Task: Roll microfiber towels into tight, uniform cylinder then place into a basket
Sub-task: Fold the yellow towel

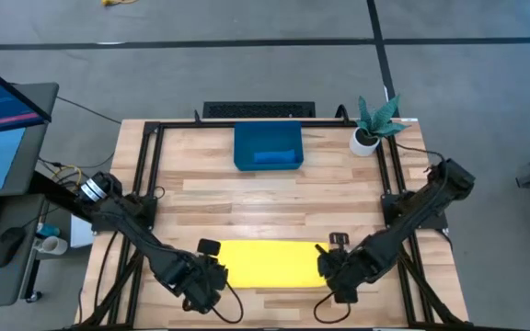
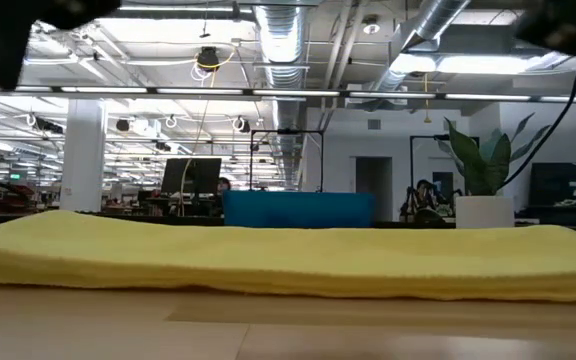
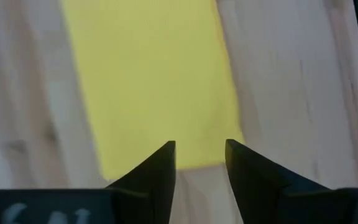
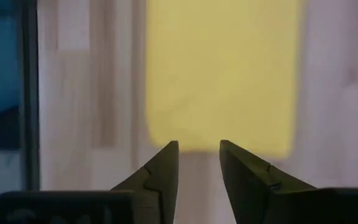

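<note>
The yellow towel (image 1: 267, 263) lies flat on the near side of the desk (image 1: 274, 198). It looks soft, light and floppy (best pinched at its ends). The left hand (image 1: 212, 276) and right hand (image 1: 332, 273) hover open there, holding nothing.

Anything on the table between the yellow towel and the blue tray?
Nothing visible. Bare wood lies between the yellow towel and the tray; the potted plant stands off beside the tray, on its right-arm side.

Yellow towels before me: one (image 1: 270, 263), flat on the desk (image 1: 274, 198)
Blue towels: one (image 1: 277, 158), in the basket
Baskets: one (image 1: 247, 138)
Potted plants: one (image 1: 373, 124)
My grippers: two, left gripper (image 1: 217, 272) and right gripper (image 1: 328, 268)
</note>
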Controlling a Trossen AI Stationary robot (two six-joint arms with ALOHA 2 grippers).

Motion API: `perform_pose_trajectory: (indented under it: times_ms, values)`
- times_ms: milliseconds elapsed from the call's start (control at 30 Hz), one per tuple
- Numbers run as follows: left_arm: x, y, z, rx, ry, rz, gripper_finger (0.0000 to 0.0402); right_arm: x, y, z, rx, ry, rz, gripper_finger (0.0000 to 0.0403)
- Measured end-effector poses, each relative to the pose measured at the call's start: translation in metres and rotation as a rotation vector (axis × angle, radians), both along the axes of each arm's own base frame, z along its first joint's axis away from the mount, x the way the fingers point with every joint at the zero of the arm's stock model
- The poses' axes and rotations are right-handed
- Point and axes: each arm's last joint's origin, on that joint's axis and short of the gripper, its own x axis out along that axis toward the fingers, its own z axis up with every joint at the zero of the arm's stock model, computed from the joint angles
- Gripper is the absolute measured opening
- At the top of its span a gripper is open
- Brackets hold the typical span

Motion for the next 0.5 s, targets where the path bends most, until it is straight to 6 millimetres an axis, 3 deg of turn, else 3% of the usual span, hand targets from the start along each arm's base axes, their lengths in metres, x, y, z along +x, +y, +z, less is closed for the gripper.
perform_pose_trajectory:
  times_ms: [100,233,500]
  values:
    - [-0.001,0.002,0.006,0.063,-0.073,-0.001,0.0130,-0.004,-0.002,0.010,-0.088,-0.119,-0.004,0.0138]
    - [-0.001,0.008,-0.002,0.152,-0.118,0.023,0.0130,-0.004,0.000,0.009,-0.233,-0.236,-0.030,0.0139]
    - [0.011,0.027,-0.038,0.146,-0.167,0.051,0.0129,0.008,-0.002,-0.037,-0.332,-0.202,-0.018,0.0132]
